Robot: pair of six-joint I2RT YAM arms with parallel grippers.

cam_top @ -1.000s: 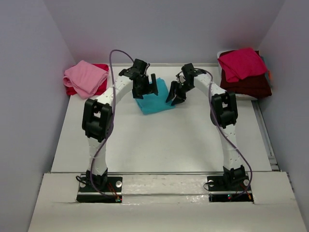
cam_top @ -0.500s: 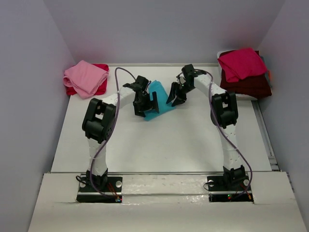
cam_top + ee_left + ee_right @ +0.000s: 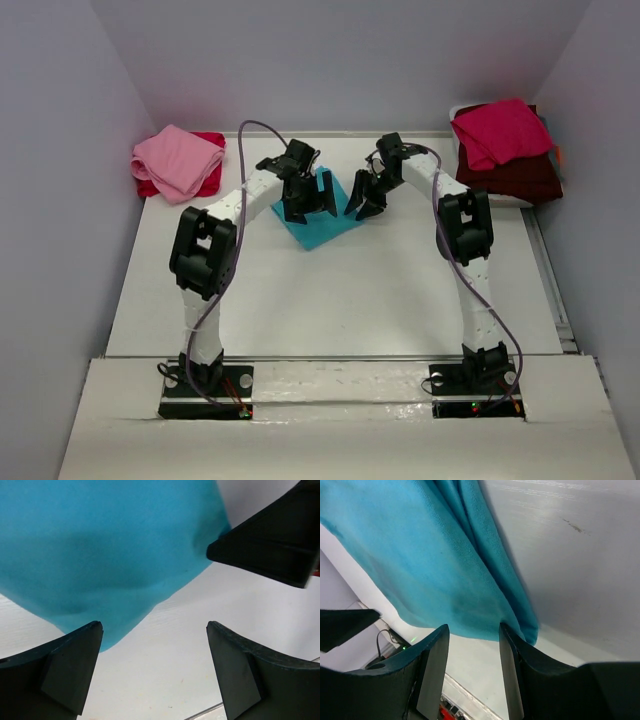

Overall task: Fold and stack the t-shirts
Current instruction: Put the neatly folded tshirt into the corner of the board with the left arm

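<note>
The turquoise t-shirt (image 3: 322, 222) lies folded on the desk (image 3: 330, 310), in the upper middle of the top view, set cornerwise and close to square, so no long axis stands out. It sits between the two sets of jaws. Those of the left arm (image 3: 205, 250) hang over its upper left part, spread wide with nothing between them. Those of the right arm (image 3: 465, 225) are at its right edge, also apart and pinching nothing, with a cloth corner just above their gap. At upper left a pink t-shirt (image 3: 178, 160) rests on a red t-shirt (image 3: 208, 142). At upper right a crimson t-shirt (image 3: 500, 130) lies on a dark maroon t-shirt (image 3: 515, 178), seemingly in a white bin (image 3: 457, 113). If the upper left pile is the stack, the left arm is nearer.
</note>
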